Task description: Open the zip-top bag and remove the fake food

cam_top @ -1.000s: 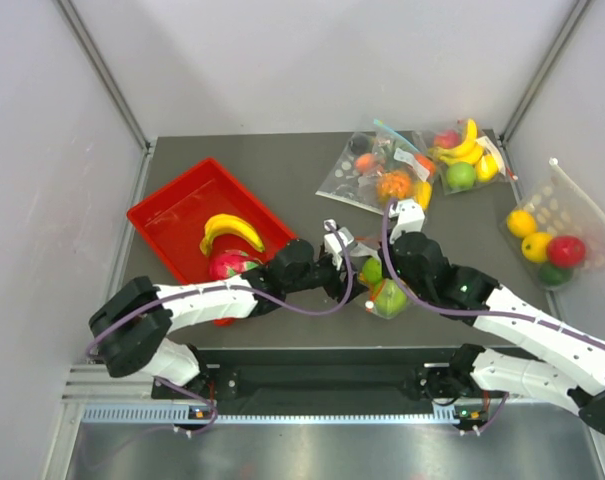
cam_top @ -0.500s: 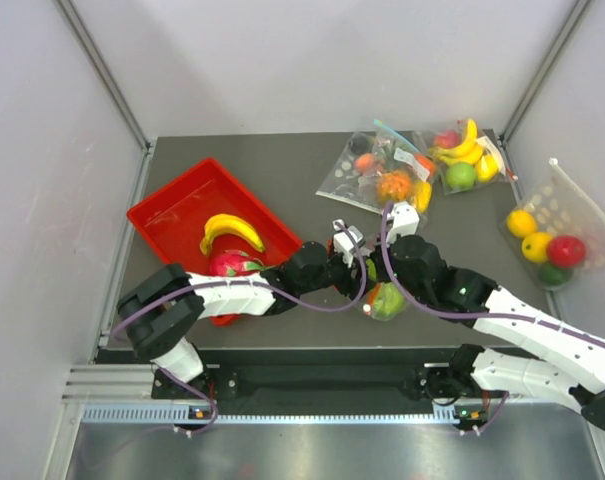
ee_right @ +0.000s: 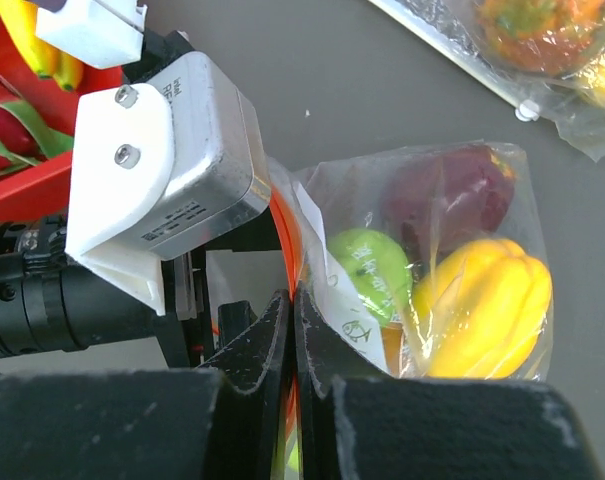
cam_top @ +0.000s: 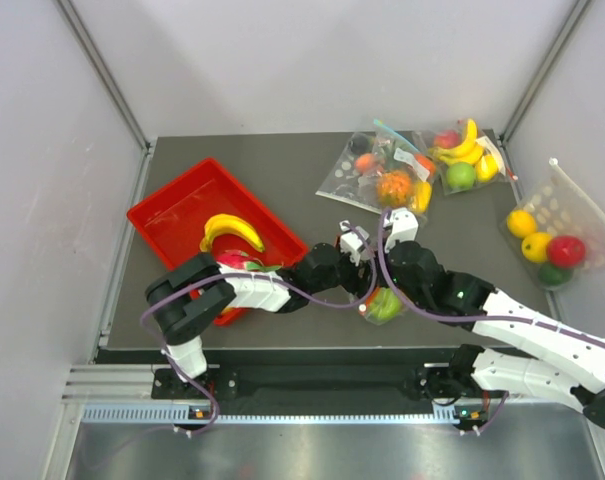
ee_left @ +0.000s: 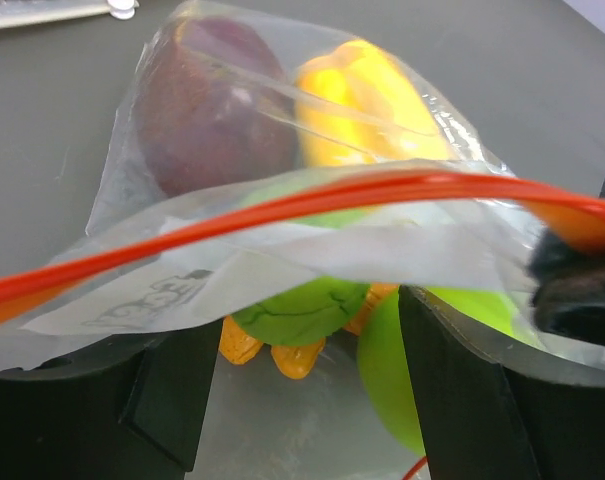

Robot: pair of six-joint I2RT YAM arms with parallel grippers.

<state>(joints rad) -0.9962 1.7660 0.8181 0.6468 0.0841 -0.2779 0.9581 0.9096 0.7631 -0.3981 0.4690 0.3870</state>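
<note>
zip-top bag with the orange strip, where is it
In the top view the zip-top bag is near the table's front edge, right of centre, right of the red tray.

Blurred label (ee_left: 152, 300) print, half-hidden orange pieces (ee_left: 244, 343) inside zip-top bag (ee_left: 312, 240)

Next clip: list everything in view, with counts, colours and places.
zip-top bag: one, clear with an orange-red zip, near middle of the table
fake food: several pieces, purple, yellow, green, orange, inside that bag
tray: one, red, left
banana: one, yellow, in tray
dragon fruit: one, pink, in tray
other fruit bags: three, clear, two far, one right
table: one, dark grey
left gripper: open, at bag's mouth
right gripper: shut on bag's zip edge
</note>
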